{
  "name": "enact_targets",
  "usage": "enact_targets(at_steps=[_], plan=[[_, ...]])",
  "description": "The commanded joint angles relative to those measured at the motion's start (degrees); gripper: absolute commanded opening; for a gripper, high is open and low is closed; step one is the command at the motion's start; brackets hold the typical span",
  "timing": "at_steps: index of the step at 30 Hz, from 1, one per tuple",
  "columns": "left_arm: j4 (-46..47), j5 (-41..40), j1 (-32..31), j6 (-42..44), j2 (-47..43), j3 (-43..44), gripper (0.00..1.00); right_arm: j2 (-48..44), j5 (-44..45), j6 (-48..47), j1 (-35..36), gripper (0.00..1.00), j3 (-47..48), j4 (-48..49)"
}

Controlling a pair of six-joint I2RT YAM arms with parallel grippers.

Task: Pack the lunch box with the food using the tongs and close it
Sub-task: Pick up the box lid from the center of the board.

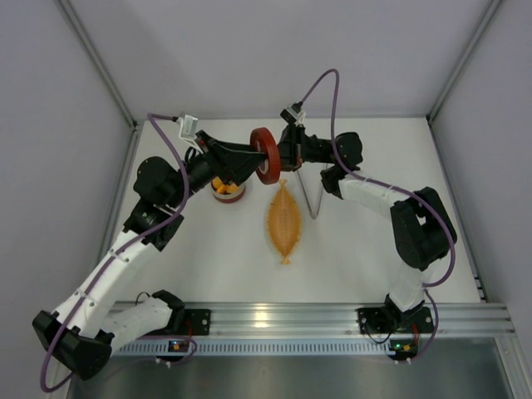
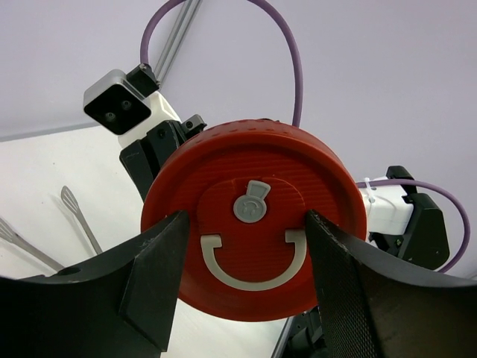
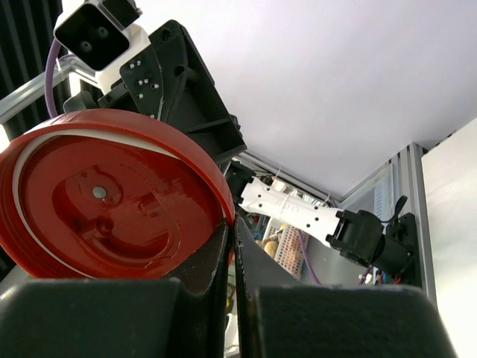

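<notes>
R gripper pinched tight on the rim of the lid: red, ribbed, white smile-shaped mark, held on edge in mid-air. L gripper fingers flanked its raised centre; gripping or not, can't tell. Lunch box, orange food inside, sat partly hidden under L arm.

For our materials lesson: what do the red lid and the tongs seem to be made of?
Lid: probably moulded plastic. Its red top is matte with fine ridges, and its underside is glossy with reflections.
Tongs: likely metal. They are thin, silvery-grey strips, though too small to be sure of the finish.
</notes>
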Motion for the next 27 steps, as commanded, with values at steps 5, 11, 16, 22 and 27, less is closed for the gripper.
enact_targets(at_steps=[5,11,16,22,27], plan=[[0.3,2.3,0.0,1.6,0.3,2.7,0.62,-3.0,-0.5,-2.9,2.0,0.00,3.7,1.8],[-0.7,3.2,-0.1,2.1,0.4,2.8,0.50,-2.8,-0.6,-3.2,2.0,0.00,4.3,1.2],[-0.9,3.0,-0.1,2.4,0.3,2.8,0.38,-2.8,-0.6,-3.4,2.0,0.00,4.4,0.7],[-1.3,2.5,0.0,2.4,0.2,2.8,0.22,-3.2,-0.6,-4.0,2.0,0.00,4.0,0.2],[-1.9,2.0,0.0,2.5,0.1,2.9,0.11,-3.4,-0.5,-4.5,2.0,0.00,3.8,-0.3]])
